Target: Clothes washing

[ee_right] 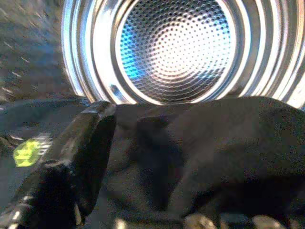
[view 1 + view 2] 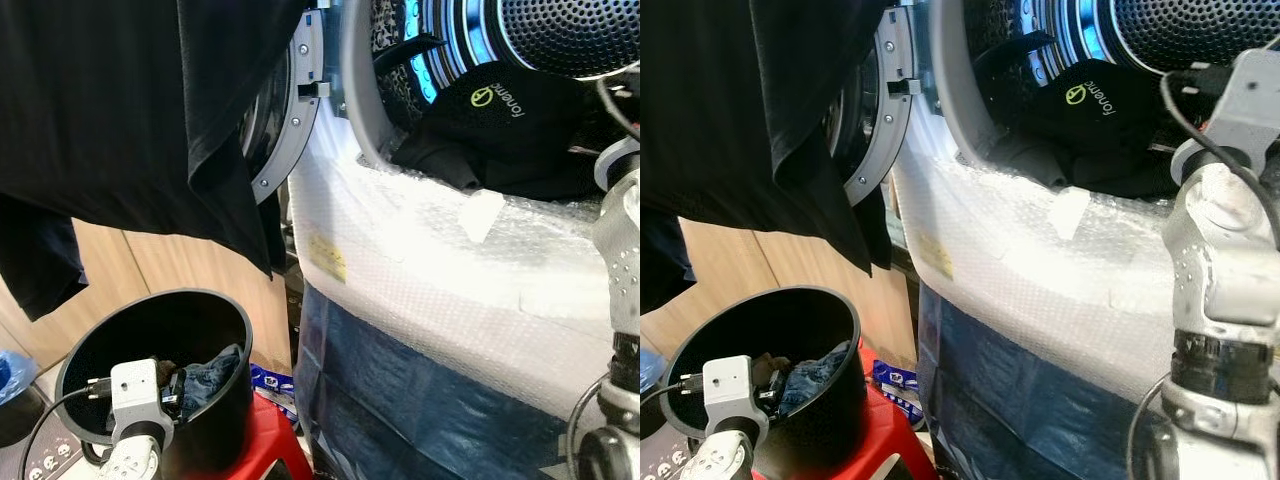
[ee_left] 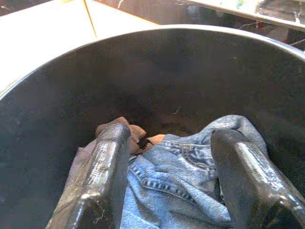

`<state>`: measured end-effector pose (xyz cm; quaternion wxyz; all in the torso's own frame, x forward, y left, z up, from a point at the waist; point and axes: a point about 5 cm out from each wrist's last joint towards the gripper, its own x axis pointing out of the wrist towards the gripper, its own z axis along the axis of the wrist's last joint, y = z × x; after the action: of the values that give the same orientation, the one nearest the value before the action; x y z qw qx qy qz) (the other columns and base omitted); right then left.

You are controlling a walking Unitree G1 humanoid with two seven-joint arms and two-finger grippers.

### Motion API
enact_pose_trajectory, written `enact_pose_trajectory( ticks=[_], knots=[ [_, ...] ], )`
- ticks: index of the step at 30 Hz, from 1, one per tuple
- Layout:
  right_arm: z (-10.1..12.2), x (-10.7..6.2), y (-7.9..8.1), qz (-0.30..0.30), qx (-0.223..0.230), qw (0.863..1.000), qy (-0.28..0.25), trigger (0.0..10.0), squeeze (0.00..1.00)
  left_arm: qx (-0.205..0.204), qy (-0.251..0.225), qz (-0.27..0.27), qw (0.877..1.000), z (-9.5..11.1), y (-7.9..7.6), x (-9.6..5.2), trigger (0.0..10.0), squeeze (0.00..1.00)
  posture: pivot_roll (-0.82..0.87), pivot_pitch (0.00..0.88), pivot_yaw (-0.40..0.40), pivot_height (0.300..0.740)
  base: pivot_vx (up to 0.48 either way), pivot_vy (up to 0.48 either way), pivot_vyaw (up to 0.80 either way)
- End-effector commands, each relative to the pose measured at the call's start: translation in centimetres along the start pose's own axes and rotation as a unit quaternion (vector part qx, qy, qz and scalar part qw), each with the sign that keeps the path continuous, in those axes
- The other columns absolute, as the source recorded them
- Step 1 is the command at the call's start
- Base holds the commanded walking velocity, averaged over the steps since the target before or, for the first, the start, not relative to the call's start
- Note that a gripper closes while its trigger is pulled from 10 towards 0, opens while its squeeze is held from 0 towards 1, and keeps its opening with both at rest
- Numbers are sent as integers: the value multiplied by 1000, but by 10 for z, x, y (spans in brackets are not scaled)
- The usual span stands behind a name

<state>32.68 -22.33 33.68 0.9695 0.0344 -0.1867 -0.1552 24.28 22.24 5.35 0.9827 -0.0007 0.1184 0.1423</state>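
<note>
While the black garment [image 2: 500, 120] lies in the washer's drum mouth [image 1: 176, 47], the right pincer [image 1: 143, 157] rests on it, grip indeterminate. Left pincer [image 3: 167, 191], spread, hangs over jeans [image 3: 181, 176] in the black bucket [image 2: 150, 330]. Loading is under way; next, presumably, pinch the jeans.

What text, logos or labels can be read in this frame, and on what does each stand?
"fonemc", as best it reads, upside down beside a green round logo: on the black garment in the washer drum.
Yellow sticker on the bubble-wrapped washer front: too blurred to read.
Blue packet by the red stool: print unreadable.
</note>
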Motion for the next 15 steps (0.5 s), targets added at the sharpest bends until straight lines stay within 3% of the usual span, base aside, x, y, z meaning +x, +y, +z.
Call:
enact_pose_trajectory(
  ticks=[1, 5, 9, 15],
  knots=[
    [2, -8, 7, 11, 31, 999, 5, 10000, 0, 13, 4, 0, 1000, -3, 2, 0, 10000, 0, 42, 0, 52, 740, 0, 0, 0],
    [-12, -40, 39, 69, 68, 995, 36, 10000, 0, 14, 5, -1, 1000, -3, 3, -2, 10000, 0, 44, 0, 50, 740, 0, 0, 0],
    [-25, -64, 53, 74, 92, 991, 65, 10000, 0, 14, 6, -3, 1000, -4, 2, -3, 10000, 0, 45, 0, 46, 740, 0, 0, 0],
    [-30, -76, 47, 54, 99, 991, 68, 10000, 0, 11, 4, 0, 1000, -4, 2, -4, 10000, 0, 53, 0, 38, 740, 0, 0, 0]
  ],
)
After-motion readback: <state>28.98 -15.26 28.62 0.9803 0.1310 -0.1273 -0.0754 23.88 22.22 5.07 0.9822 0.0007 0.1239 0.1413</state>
